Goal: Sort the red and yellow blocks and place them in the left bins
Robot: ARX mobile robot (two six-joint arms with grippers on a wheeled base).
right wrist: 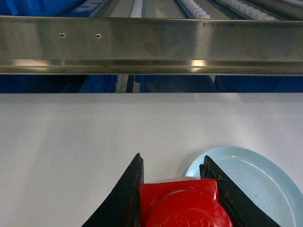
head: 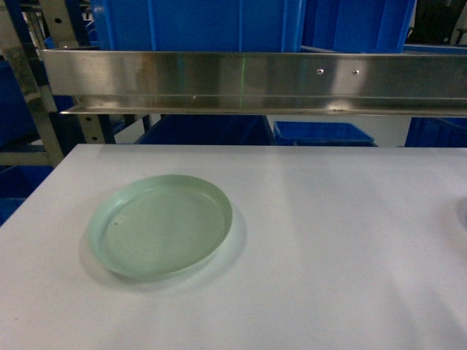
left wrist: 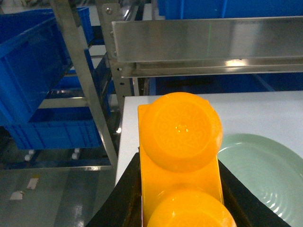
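In the left wrist view, the yellow-orange brick [left wrist: 182, 161] sits between the black fingers of the left gripper [left wrist: 182, 189], its two round studs facing the camera; the jaws are clamped on its sides. Just past the brick lies the rim of the pale green dish [left wrist: 265, 165], to the right on the white table [left wrist: 255, 113]. The table's left edge runs just left of the brick, and beyond that edge the floor drops away to a metal rack with a large blue crate [left wrist: 28, 71] on a shelf and a smaller blue crate [left wrist: 57, 132] below it.

In the right wrist view, a red brick [right wrist: 182, 205] is held the same way: the right gripper [right wrist: 177, 208] has its dark fingers pressed against both sides. A pale blue dish [right wrist: 255, 184] lies just beside it to the right. Ahead stretches bare white tabletop up to its far edge.

From the head view, the green dish rests on the left part of the table, well apart from all edges. Neither gripper shows here. Beyond the far edge a steel rail [head: 255, 80] crosses the whole width, with blue crates [head: 197, 25] above and behind it.
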